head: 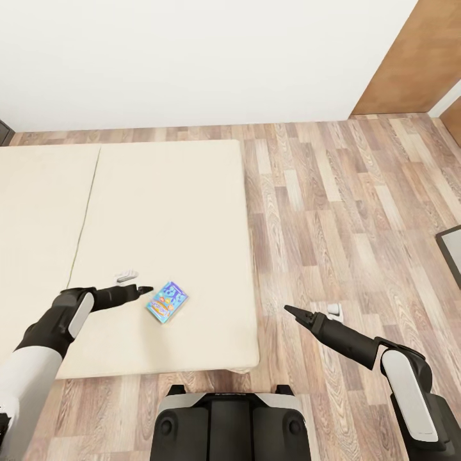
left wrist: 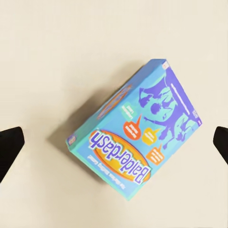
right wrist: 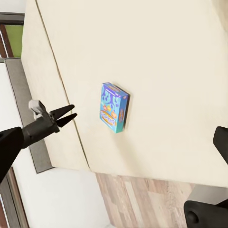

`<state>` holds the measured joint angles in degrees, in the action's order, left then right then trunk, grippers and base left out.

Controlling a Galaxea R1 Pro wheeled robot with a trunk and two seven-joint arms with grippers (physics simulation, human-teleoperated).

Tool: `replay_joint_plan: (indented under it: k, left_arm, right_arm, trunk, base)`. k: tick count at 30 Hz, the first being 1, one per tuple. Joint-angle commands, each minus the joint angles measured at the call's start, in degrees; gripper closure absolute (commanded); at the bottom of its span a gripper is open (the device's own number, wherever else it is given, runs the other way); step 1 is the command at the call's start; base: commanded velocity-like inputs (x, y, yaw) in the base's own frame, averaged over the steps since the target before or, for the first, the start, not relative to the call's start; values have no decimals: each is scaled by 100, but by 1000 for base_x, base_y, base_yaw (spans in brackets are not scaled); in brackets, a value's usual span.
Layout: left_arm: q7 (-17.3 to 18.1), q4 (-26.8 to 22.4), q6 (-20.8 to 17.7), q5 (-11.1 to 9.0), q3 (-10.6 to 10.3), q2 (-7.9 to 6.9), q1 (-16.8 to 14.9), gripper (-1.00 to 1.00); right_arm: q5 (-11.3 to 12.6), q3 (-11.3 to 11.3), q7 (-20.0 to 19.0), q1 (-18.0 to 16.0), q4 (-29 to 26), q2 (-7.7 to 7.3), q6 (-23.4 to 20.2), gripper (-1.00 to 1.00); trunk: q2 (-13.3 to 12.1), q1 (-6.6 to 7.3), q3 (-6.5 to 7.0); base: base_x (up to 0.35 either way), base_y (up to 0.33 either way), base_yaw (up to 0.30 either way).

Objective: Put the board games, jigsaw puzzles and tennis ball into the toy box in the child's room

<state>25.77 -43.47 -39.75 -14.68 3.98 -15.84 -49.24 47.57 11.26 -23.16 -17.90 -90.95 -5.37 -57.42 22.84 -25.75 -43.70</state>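
Observation:
A small blue board game (head: 167, 302) printed "Balderdash" lies flat on the beige mattress of the bed (head: 166, 192), near its front right corner. My left gripper (head: 147, 290) hovers just left of it, open. In the left wrist view the box (left wrist: 135, 142) lies below between the two spread black fingertips (left wrist: 9, 147). The right wrist view takes in the same box (right wrist: 114, 113) and the left gripper (right wrist: 68, 115) beside it. My right gripper (head: 288, 310) hangs over the wood floor to the right of the bed, open and holding nothing.
A small white camera is mounted on the left gripper. Another white camera is mounted on the right gripper. A brown door (head: 416, 57) stands at the back right, a dark panel (head: 451, 253) at the right edge. My base (head: 230, 422) faces the bed's foot.

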Motion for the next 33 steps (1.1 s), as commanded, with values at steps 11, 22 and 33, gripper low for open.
replay_joint_plan:
  k: [11,22,33]
  left_arm:
    - [-503,39,165,-1,-18,149,-276,-100]
    - [-608,57,347,13,-27,318,-362,-100]
    - [-621,96,615,111,-40,410,-367,-100]
  right_arm:
    - [-46,16,-64,-3,-6,-5,-31,-100]
    - [-46,19,-80,-3,-6,-8,-40,-100]
    - [-29,41,-124,-14,-18,-8,-143,-100]
  trunk:
    - [9,-3,-6]
    - [9,-3,-6]
    - [9,-3,-6]
  base:
    - [0,0,0]
    - [0,0,0]
    - [0,0,0]
